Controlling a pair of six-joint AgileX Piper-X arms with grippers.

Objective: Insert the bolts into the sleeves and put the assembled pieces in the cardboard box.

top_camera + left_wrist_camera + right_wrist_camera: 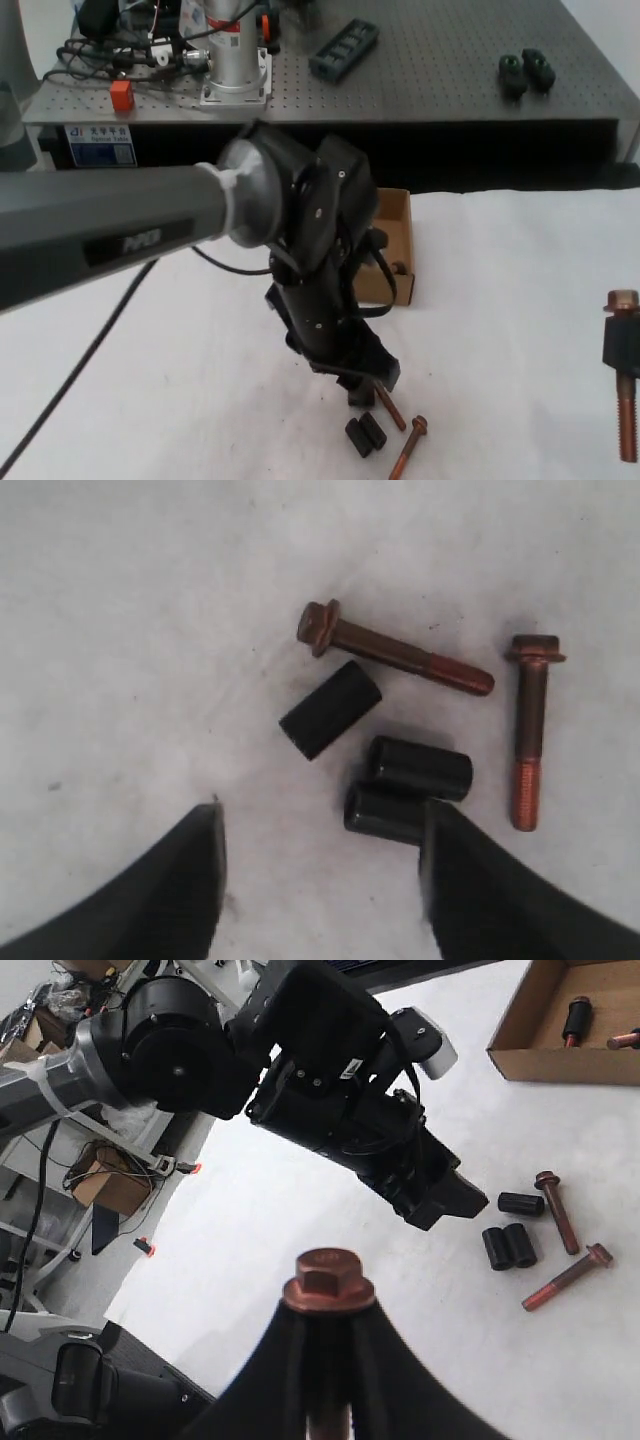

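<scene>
Three black sleeves and two copper bolts lie loose on the white cloth. My left gripper hovers open just above them, with one finger beside the nearest sleeve. From behind, the left gripper hangs over the sleeves and bolts. My right gripper is shut on another copper bolt, held upright at the far right, its head upward. The cardboard box stands behind the left arm with assembled pieces inside.
A perforated metal bench runs along the back with cables, an orange block, a black tray and two small black parts. A black cable trails over the white cloth at the left.
</scene>
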